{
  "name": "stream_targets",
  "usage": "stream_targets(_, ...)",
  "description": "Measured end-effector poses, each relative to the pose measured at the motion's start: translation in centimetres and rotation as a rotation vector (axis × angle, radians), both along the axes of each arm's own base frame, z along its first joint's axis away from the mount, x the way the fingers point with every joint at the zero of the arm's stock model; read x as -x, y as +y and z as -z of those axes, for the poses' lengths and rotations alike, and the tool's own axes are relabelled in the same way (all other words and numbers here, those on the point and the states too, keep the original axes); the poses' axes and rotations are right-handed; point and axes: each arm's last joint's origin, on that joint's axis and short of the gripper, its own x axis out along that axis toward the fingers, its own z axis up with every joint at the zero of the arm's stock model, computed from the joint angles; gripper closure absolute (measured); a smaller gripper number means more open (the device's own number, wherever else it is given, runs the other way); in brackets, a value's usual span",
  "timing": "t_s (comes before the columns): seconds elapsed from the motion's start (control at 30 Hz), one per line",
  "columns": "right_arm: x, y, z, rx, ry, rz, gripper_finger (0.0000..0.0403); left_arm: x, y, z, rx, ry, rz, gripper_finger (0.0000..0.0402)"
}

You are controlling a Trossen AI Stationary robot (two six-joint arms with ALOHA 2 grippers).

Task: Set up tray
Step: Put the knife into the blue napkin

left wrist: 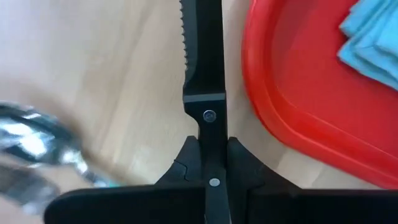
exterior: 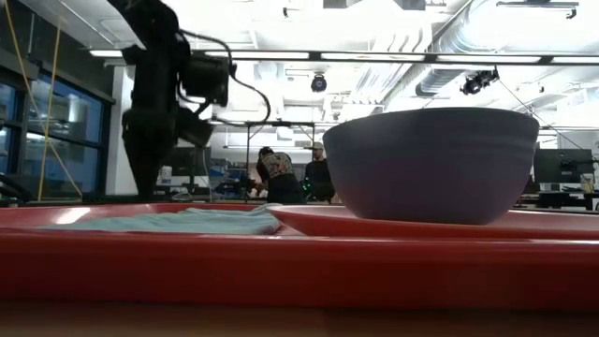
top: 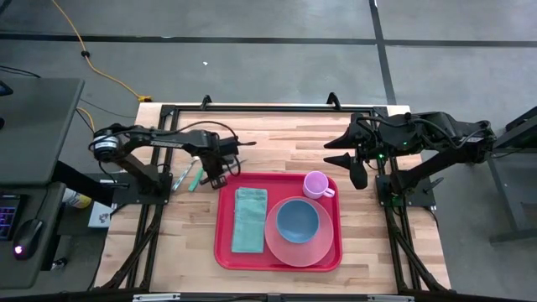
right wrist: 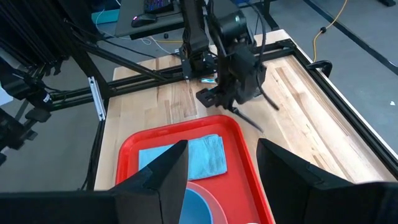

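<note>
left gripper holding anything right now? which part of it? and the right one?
The left gripper is shut on the black knife, gripping its handle near the serrated blade, beside the tray. The right gripper is open, empty.

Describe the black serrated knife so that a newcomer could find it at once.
Start at the large red plastic tray on the wooden table. Just beyond its far-left corner, the left gripper is shut on a black knife. Unlike the teal-handled cutlery nearby, its blade is dark and toothed.
</note>
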Motion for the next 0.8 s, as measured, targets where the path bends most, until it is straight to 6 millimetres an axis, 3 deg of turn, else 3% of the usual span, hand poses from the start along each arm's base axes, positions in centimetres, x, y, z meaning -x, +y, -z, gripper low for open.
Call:
stream_targets(0.27, 0.0, 0.0, 0.1, 0.0, 0.01, -0.005, 0.0233, 1.8, -0.7, -5.3, 0.039, -0.135, -0.03, 0.0355)
stream_targets(0.47, 0.1, 0.0, 0.2, 0.004, 0.029, -0.017, 0.0233, 4.2, -1.6, -9.1, 0.076, -0.327, -0.186, 0.0355)
stream_targets(0.67, 0.2, 0.0, 0.4, 0.024, 0.054, -0.026, 0.0233, 6.5, -2.3, -11.8, 0.097, -0.489, -0.357, 0.0355)
stream_targets(0.8, 0.2, 0.0, 0.4, 0.008, 0.047, -0.017, 0.0233, 6.7, -2.5, -13.1, 0.078, -0.62, -0.433, 0.0355)
